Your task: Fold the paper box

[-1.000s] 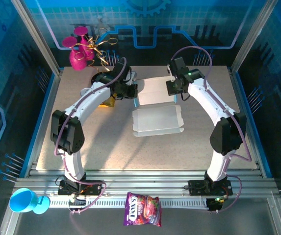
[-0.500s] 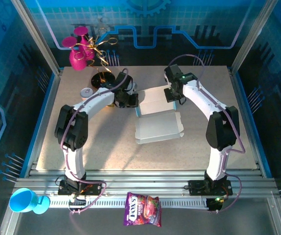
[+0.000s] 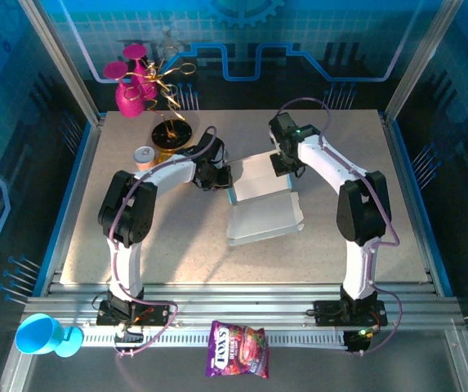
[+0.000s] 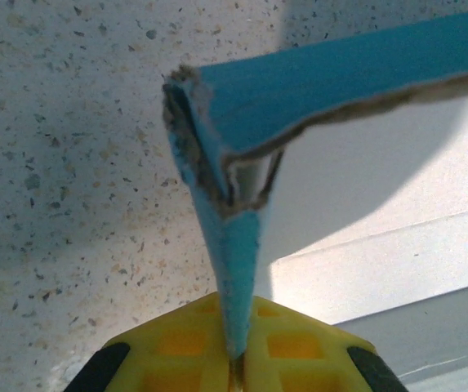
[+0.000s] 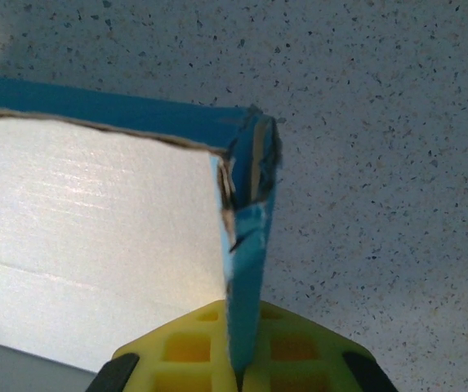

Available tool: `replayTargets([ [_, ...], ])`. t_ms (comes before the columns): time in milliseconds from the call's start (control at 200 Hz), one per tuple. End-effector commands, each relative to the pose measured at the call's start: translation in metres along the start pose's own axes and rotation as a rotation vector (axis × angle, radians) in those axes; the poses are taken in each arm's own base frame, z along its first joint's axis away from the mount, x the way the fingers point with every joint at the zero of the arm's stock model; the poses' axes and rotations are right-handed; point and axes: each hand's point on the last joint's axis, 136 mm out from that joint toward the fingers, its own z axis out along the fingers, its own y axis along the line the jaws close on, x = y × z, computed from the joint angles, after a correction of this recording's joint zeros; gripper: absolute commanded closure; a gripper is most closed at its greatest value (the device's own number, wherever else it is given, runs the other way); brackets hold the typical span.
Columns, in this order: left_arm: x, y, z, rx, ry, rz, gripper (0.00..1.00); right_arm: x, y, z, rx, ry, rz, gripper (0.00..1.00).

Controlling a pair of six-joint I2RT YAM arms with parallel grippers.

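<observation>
The paper box [image 3: 262, 214] lies mid-table, light blue outside and pale whitish inside, its far panel [image 3: 260, 178] lifted off the table. My left gripper [image 3: 225, 175] is shut on the box's left rear corner. In the left wrist view a blue flap [image 4: 235, 253] runs down between the yellow fingers [image 4: 176, 347], which are pressed together at the left gripper [image 4: 238, 369]. My right gripper [image 3: 283, 167] is shut on the right rear corner. In the right wrist view the blue wall [image 5: 248, 269] is pinched in the right gripper [image 5: 242, 371], beside the white inside [image 5: 95, 237].
A dark bowl with gold trim [image 3: 171, 135] and a small round tin [image 3: 144, 157] stand at the far left, behind my left arm. A pink vase [image 3: 131, 86] is past the table's back edge. A blue cup [image 3: 42, 335] and a candy bag [image 3: 238, 349] lie off the front rail.
Both grippers have moved toward the near side with the box's rear corners. The far panel has been lowered toward the table and looks narrower, and the box has slid slightly nearer.
</observation>
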Motion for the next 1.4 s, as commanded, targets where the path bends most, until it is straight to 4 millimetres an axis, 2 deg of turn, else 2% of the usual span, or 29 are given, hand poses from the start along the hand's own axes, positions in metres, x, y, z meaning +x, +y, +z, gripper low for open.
replayTargets([
  [0, 0.004, -0.001, 0.015, 0.026, 0.012, -0.017, 0.9, 0.002, 0.02, 0.004, -0.035, 0.025, -0.053, 1.0],
  [455, 0.002, 0.006, 0.027, 0.024, 0.021, -0.046, 0.82, -0.001, 0.022, 0.006, -0.037, 0.029, -0.057, 1.0],
  [585, 0.002, 0.008, 0.027, 0.009, 0.025, -0.04, 0.92, -0.003, 0.02, 0.006, -0.03, 0.025, -0.053, 1.0],
  [891, 0.006, 0.023, 0.022, -0.099, 0.041, -0.021, 1.0, -0.008, 0.02, 0.001, -0.009, 0.005, -0.044, 1.0],
  [1156, 0.006, 0.033, 0.016, -0.276, 0.026, -0.022, 1.0, -0.005, 0.022, 0.001, 0.014, 0.007, -0.04, 1.0],
  [1396, 0.014, 0.028, 0.019, -0.281, 0.033, -0.042, 1.0, -0.005, 0.023, 0.001, 0.014, 0.006, -0.042, 1.0],
])
